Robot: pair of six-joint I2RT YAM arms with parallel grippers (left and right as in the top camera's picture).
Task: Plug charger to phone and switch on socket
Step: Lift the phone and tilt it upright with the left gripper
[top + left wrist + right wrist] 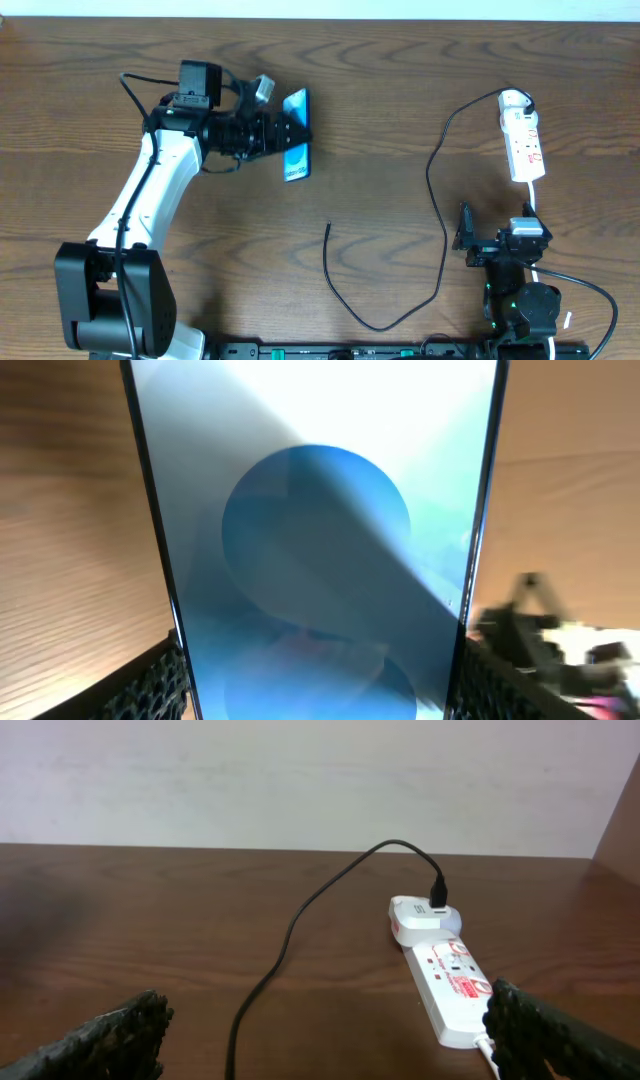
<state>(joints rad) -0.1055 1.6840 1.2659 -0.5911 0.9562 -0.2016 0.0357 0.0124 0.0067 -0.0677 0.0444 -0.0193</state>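
The phone (320, 560) is glossy, the socket (450, 985) smooth white plastic, the table (400, 60) grained wood.

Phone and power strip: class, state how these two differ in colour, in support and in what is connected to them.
Colour: the phone shows a blue screen; the socket is white with red marks. Support: the left gripper clamps the phone; the socket lies untouched on the table. Connection: the charger is plugged in at the socket; its free tip lies apart from the phone. Both are slim and elongated.
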